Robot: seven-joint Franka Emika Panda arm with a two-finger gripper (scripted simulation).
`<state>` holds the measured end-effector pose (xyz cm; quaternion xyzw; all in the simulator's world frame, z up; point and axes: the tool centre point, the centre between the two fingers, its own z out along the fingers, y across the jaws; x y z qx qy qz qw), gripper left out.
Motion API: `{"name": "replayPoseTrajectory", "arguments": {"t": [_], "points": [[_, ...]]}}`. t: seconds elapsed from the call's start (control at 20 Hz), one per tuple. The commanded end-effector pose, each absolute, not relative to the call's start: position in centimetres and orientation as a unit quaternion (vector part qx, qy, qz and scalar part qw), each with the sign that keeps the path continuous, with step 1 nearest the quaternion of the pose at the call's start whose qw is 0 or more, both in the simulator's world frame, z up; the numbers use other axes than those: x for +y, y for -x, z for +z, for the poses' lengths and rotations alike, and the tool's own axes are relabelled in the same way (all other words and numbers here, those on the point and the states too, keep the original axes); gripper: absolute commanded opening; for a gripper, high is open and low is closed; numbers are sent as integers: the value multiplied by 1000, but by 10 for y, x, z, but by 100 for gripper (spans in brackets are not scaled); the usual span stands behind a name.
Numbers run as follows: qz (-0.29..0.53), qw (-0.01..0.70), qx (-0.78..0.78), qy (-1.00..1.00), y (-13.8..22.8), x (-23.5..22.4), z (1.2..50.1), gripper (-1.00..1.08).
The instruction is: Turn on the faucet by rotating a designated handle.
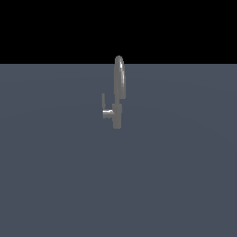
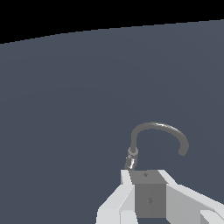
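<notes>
claw (image 2: 151,199) cut off by frame edge, hiding faucet (image 2: 159,135) base.

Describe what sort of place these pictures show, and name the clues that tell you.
Most likely a bare simulated test scene, not a real kitchen: a lone grey faucet with a small handle stands on a plain flat grey floor under a black backdrop, with no sink or walls.

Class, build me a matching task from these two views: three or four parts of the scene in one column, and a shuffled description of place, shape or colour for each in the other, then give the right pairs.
Column A
1. spout
2. handle
3. faucet body
4. gripper

Column B
a. short upright cylinder standing on the grey floor
b. white and grey, seen only in the wrist view
c. tall narrow arch
d. thin flat lever on the exterior view's left of the faucet

Pairs: 1-c, 2-d, 3-a, 4-b
</notes>
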<state>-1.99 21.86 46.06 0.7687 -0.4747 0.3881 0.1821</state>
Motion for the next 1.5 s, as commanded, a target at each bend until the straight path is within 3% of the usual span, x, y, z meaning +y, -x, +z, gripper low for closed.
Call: {"name": "replayPoseTrajectory", "arguments": {"t": [0.0,0.4,0.8,1.1,1.45], "points": [[383,190,-492,-758,-3,210,427,-100],[356,214,-554,-721,-62,158,310,-100],[323,230,-609,-687,-88,98,210,-100],[307,236,-632,-671,-93,71,169,-100],[303,238,-638,-667,-94,64,159,-100]]}}
